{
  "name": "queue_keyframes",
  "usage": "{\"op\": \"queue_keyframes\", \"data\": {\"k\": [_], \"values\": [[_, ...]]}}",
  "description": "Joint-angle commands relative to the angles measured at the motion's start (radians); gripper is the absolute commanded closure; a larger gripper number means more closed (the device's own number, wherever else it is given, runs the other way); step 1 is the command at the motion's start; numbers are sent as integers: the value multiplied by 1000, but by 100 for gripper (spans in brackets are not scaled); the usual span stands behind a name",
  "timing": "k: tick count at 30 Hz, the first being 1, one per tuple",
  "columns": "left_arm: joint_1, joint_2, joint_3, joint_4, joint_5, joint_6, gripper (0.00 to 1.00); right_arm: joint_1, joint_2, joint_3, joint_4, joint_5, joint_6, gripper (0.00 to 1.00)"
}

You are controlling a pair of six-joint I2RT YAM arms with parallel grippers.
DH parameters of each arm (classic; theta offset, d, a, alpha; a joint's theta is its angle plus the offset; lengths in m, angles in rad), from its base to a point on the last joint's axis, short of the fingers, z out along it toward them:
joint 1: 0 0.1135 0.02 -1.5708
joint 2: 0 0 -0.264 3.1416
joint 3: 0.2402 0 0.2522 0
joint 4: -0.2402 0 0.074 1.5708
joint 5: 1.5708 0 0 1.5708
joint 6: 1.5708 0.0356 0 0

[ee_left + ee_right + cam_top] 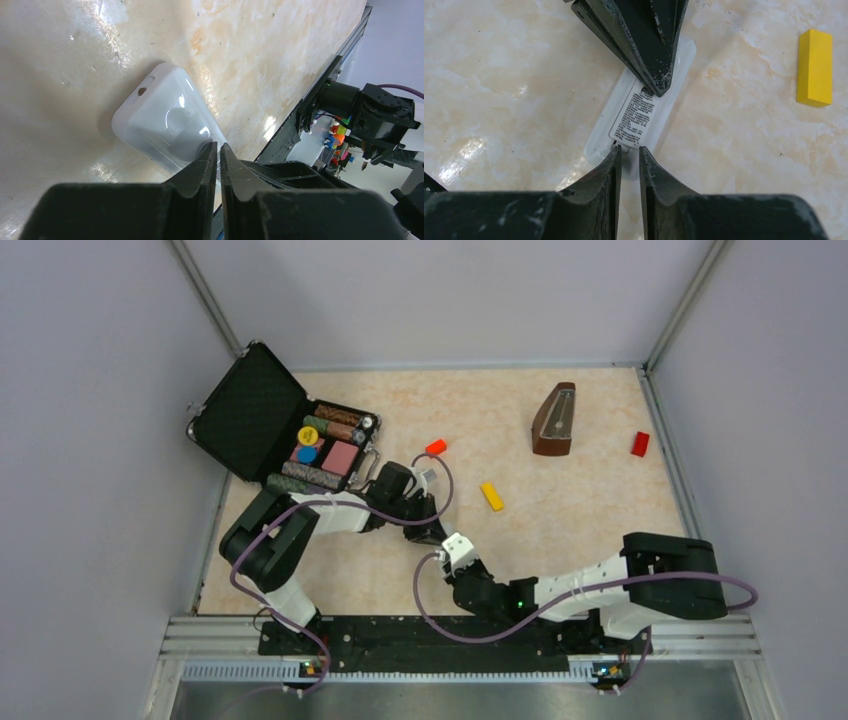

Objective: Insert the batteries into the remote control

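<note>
Black, scuffed fingers of the right gripper [626, 150] stand nearly together with a narrow slit between them. Their tips sit at the near end of the small flat white plastic remote control [639, 112]; whether they pinch it cannot be told. The remote lies back-up on the pale marbled table [499, 75], a printed label showing, between the two arms and left of the tabletop's middle. Near its middle the left gripper [218, 147], fingers closed to a hairline gap, rests its tips on the white casing. A yellow rectangular block [814, 67] lies apart to the right. Farther back are an open black case [250, 410] of coloured items, a small red block [436, 447], a brown wooden metronome [553, 420] and a second red block [640, 443].
</note>
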Motion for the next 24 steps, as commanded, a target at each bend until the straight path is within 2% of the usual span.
{"op": "queue_keyframes", "data": {"k": [1,11,13,16,18,24], "values": [[-10,69,-55,-81,-247,88,85,-5,24,40,-36,9,56,82],[-10,71,-53,-80,-245,87,86,-21,12,44,-91,20,102,89],[-10,72,-53,-80,-246,87,86,-20,2,43,-93,26,99,88],[-10,74,-53,-80,-244,85,86,-21,-14,36,-91,45,100,78],[-11,76,-52,-80,-244,85,86,-21,-15,35,-97,56,110,76],[-10,78,-50,-79,-244,84,90,-20,-20,29,-80,59,105,78]]}}
